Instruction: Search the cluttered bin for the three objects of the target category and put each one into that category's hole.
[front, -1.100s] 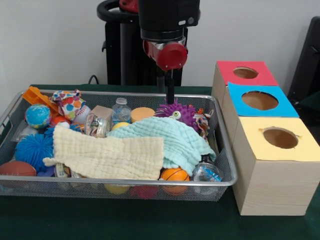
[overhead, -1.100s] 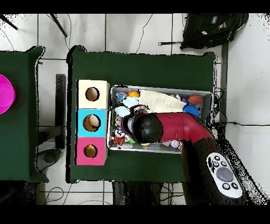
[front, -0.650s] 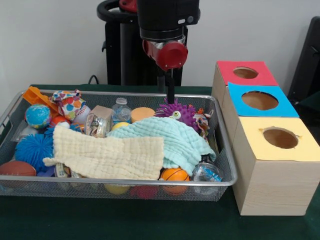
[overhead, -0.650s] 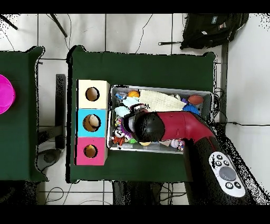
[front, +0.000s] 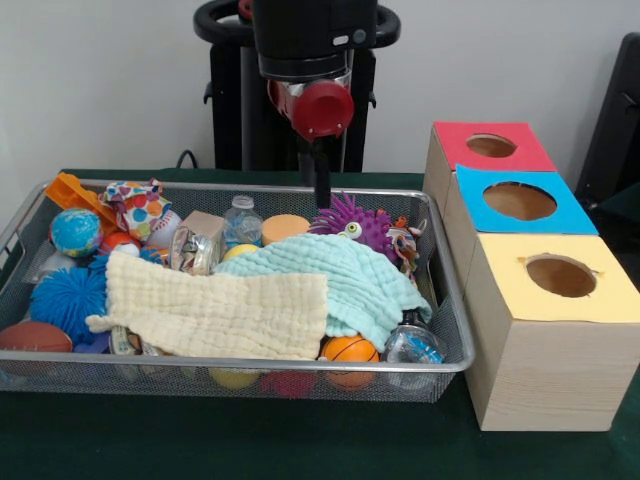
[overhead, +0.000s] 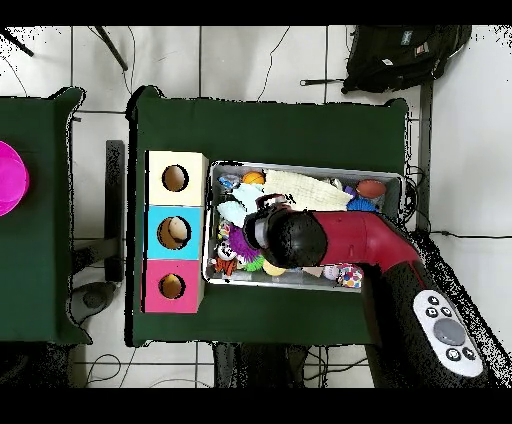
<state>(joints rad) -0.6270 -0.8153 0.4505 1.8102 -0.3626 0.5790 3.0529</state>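
The wire mesh bin (front: 445, 300) is packed with toys, bottles and cloths. A cream cloth (front: 215, 310) and a teal cloth (front: 345, 280) cover its middle. A purple spiky toy (front: 352, 222) with one eye lies at the back right. An orange mini basketball (front: 350, 349) and a clear bottle (front: 412, 345) sit at the front right. My gripper (front: 322, 190) hangs empty above the bin's middle, just left of the purple toy and apart from everything. In the overhead view the arm (overhead: 340, 238) hides the bin's middle.
Three wooden boxes stand beside the bin, with a red-topped hole (front: 491, 146), a blue-topped hole (front: 519, 201) and a yellow-topped hole (front: 560, 276). At the bin's left end lie a blue spiky ball (front: 65, 300), a globe ball (front: 76, 232) and a brown football (front: 30, 337).
The arm and gripper have shifted a little to the left in the front view, away from the purple toy. Nothing in the bin has moved.
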